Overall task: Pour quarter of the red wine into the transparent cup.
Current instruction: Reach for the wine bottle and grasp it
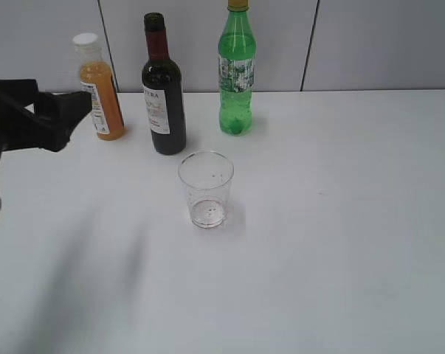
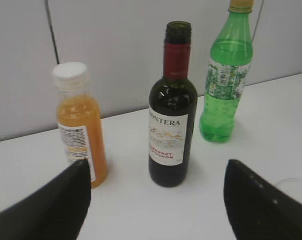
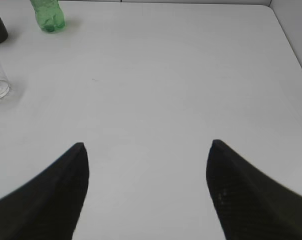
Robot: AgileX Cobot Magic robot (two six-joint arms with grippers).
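The left end effector [image 2: 156,200] hangs spread wide and empty, its two fingers framing the red wine [image 2: 172,120] from short of it — the approach step, by my reading, with the grasp not yet made. Next it must advance and clamp the bottle's body squarely. The bottle stands upright and uncapped on the tabletop [image 1: 340,221], dark and nearly full, just behind the empty transparent cup [image 1: 206,189]. The right end effector [image 3: 148,192] is likewise parted and idle.

The dark wine bottle [image 1: 163,96] stands upright and uncapped, its white label facing forward, just behind the empty, upright clear cup [image 1: 206,189].
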